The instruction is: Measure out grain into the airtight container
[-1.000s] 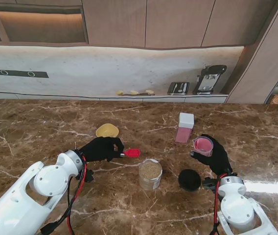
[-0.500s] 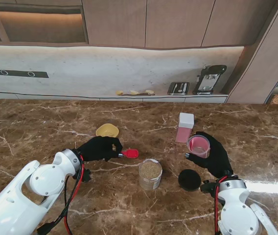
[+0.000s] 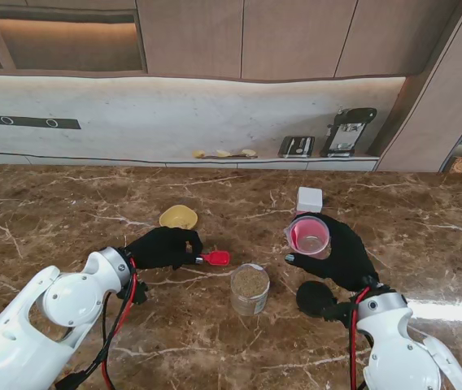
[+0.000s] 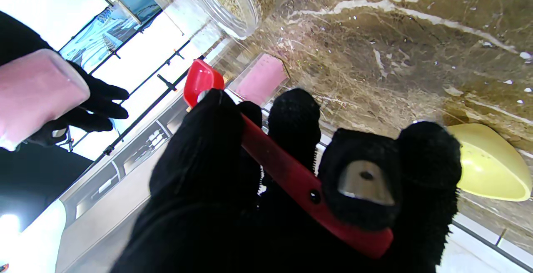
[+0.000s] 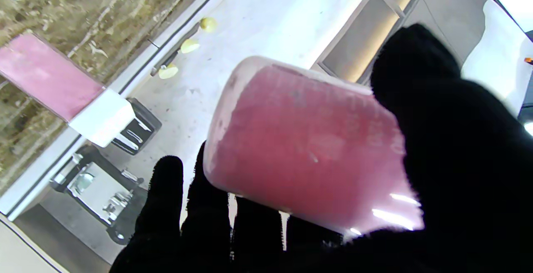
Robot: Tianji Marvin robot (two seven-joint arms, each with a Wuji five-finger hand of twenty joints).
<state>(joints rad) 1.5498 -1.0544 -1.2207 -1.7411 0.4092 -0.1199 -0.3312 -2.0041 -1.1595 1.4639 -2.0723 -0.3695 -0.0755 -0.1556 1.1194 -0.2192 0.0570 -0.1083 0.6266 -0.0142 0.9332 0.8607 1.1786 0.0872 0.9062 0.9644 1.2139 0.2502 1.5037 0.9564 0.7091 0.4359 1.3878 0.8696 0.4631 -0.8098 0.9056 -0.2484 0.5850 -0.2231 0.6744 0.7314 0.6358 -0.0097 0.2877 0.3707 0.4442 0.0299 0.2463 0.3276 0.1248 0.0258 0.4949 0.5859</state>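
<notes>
nearer the grain jar (image 3: pixel 250 289) than before, pink cup (image 3: pixel 309 235)

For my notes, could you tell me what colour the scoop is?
Red scoop, clearest in the left wrist view.

Red scoop (image 3: pixel 217 258), pink cup (image 3: pixel 309 235), brown veined marble table (image 3: pixel 76 211)

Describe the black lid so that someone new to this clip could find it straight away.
On the brown marble table, look right of the clear grain jar near its middle. The black lid lies flat there, just nearer to me than the right hand; it is the only dark round disc.
</notes>
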